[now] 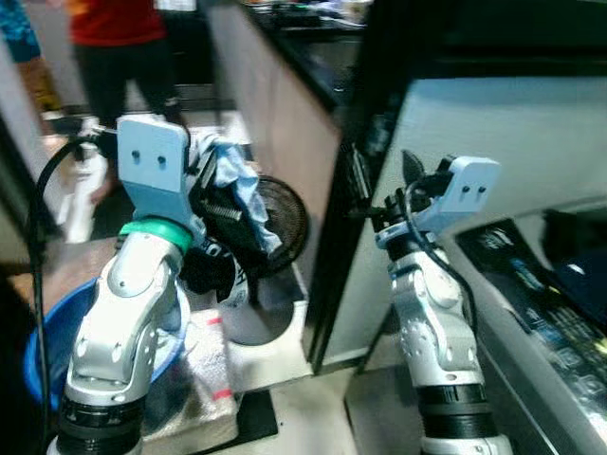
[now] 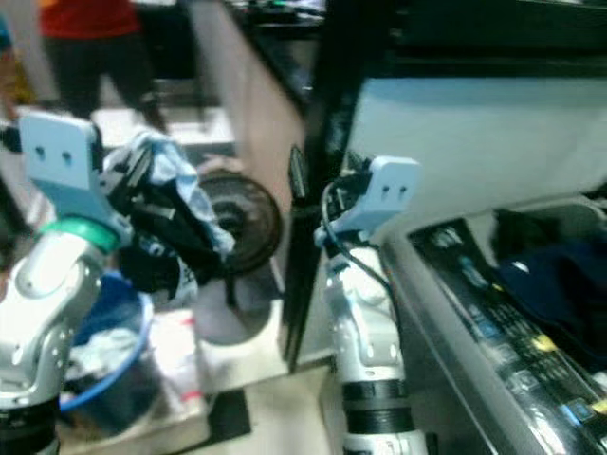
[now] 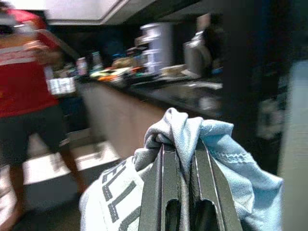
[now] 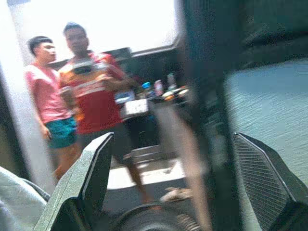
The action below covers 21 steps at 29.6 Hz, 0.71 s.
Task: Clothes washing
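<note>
The jaws of the left gripper [image 3: 182, 192] are clenched on a bundle of pale blue clothing [image 3: 219, 144], the two black fingers [image 3: 161, 187] pressed close together with cloth bunched over and around their tips; a grey-white garment with dark lettering [image 3: 108, 192] hangs from the same grasp. The right gripper [image 4: 178, 183] stands released, its fingers [image 4: 91, 173] spread wide with nothing between them. In the head views the left arm is raised at the robot's left, holding the clothing [image 1: 237, 185] up in the air above a blue basin [image 2: 123, 365] that sits low on the floor with more laundry in it. The right arm is lifted at the robot's right, its gripper [image 1: 403, 194] just beside the dark vertical edge of a cabinet [image 1: 346, 190]. At the lower right lies the washing machine [image 2: 474, 313], its control panel near the right arm and what seems to be dark blue cloth [image 2: 555, 280] in its open top, though the blur makes that uncertain. Between the two arms, farther back, a black round fan [image 1: 285, 223] stands on the floor. Beyond it a long counter [image 3: 192, 91] carries assorted kitchen things, and at the far end stand a person in a red shirt [image 4: 94, 101] and another person in a pink shirt [image 4: 45, 91].
</note>
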### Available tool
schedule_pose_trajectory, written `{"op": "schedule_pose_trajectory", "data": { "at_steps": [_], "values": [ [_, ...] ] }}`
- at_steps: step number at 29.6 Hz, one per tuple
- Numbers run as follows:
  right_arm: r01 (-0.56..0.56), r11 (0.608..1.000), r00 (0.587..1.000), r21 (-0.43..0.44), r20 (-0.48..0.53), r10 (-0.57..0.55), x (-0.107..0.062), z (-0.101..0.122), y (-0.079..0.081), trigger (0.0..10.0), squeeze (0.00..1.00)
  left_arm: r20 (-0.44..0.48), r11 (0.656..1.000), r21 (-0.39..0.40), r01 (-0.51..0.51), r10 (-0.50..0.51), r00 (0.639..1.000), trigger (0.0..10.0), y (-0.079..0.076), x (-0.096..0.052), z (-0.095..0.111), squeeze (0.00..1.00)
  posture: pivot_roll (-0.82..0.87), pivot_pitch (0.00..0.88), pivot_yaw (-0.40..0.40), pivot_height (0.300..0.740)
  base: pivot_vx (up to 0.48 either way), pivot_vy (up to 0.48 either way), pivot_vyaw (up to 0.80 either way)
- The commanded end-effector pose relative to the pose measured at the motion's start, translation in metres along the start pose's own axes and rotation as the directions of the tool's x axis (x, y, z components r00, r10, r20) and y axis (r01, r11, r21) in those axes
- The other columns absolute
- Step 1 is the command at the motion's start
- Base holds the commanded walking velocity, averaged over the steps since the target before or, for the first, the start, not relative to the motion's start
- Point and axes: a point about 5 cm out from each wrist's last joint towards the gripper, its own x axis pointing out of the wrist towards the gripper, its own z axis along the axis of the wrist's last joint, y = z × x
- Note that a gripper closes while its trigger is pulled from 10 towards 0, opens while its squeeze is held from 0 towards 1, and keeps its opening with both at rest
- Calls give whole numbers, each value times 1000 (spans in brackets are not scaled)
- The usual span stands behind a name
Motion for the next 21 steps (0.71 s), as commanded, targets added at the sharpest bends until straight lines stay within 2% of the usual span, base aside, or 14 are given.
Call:
{"op": "schedule_pose_trajectory", "data": {
  "at_steps": [1,21],
  "values": [
    [-1,1000,1000,16,28,0,3,5,2,10000,0,12,1000,8,3,-3,1000,10000,0,1,1,0,96,0,2,740,0,0,-800],
    [-1,998,999,57,35,-1,5,6,7,10000,0,11,1000,12,0,0,1000,10000,1,-2,2,0,103,14,-3,740,0,0,-800]
  ]
}}
